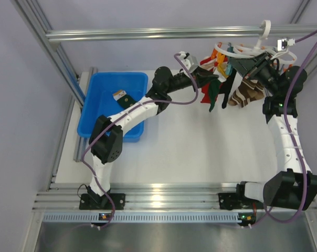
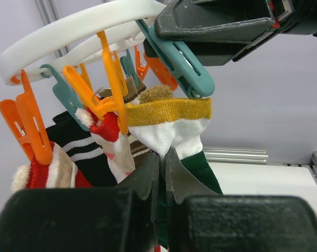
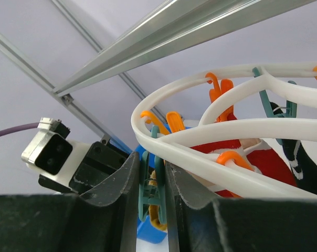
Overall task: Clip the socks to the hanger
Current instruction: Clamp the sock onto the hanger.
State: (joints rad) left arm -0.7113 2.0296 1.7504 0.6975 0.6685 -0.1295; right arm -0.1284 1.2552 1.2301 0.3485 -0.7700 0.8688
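The white hanger hangs by its hook from the top rail, its ring carrying orange and teal pegs. My left gripper is shut on a sock with a dark green foot, a white band and a mustard cuff, and holds it up under the ring. My right gripper is shut on a teal peg, squeezing its handles; the mustard cuff shows at that peg's lower end. Red festive socks hang from orange pegs to the left. In the top view both grippers meet at the hanger.
A blue bin stands at the table's left with a small item inside. Brown-and-cream striped socks and a black striped sock hang on the ring. An aluminium rail crosses overhead. The left wrist's camera housing is close beside the right fingers.
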